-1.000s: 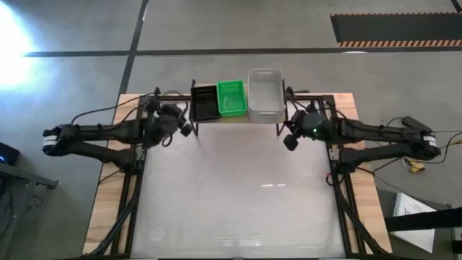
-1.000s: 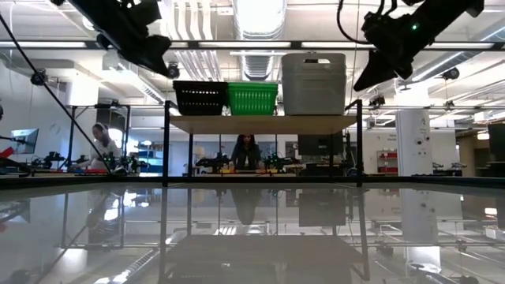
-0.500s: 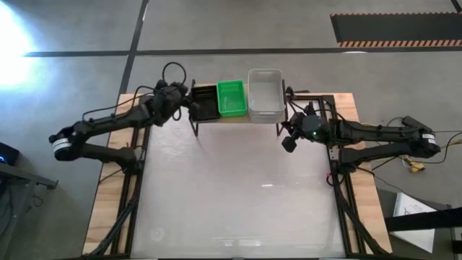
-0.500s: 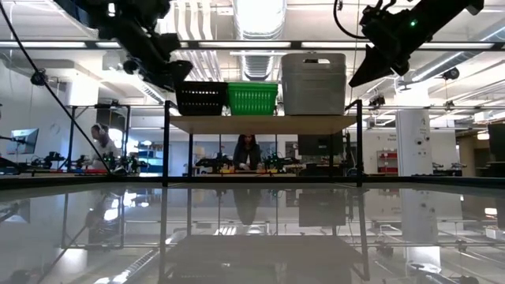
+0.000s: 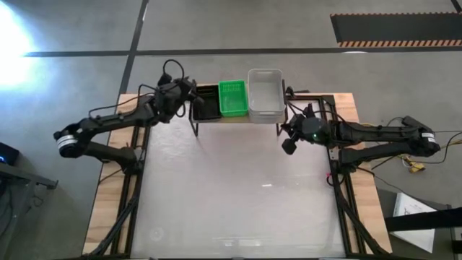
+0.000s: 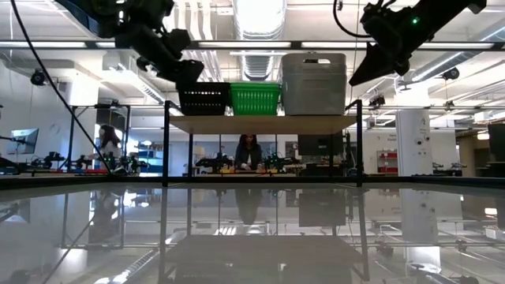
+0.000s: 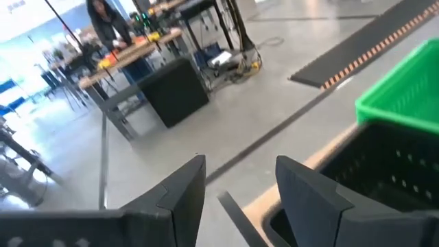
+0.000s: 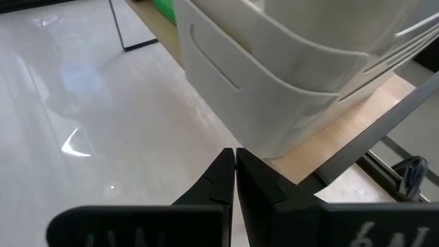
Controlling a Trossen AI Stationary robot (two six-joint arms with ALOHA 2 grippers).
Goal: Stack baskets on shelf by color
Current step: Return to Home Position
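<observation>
The shelf (image 5: 234, 117) stands at the table's far edge, its wood top on black legs (image 6: 260, 124). On the top, from left to right, rest a black basket (image 5: 205, 102), a green basket (image 5: 232, 97) and nested white baskets (image 5: 266, 94). My left gripper (image 7: 240, 165) is open at the black basket's left end (image 7: 370, 185), at rim height in the low view (image 6: 188, 72). My right gripper (image 8: 234, 156) is shut and empty, below the near right corner of the white baskets (image 8: 288, 75), in front of the shelf's right end (image 5: 289, 143). My left gripper stands with one finger (image 7: 302, 189) over the left end of the black basket's rim (image 7: 281, 223). Whether it touches the rim, I cannot tell.
The table's glossy white top (image 5: 238, 195) spreads in front of the shelf. Black frame rails run along the table's sides (image 5: 339, 195). People and workbenches show in the room behind (image 6: 246, 154).
My left gripper has swung from the table's left side toward the far edge and to the right, up to the black basket's left end. The black and green baskets have shifted slightly to the right; the white baskets have stayed in place.
</observation>
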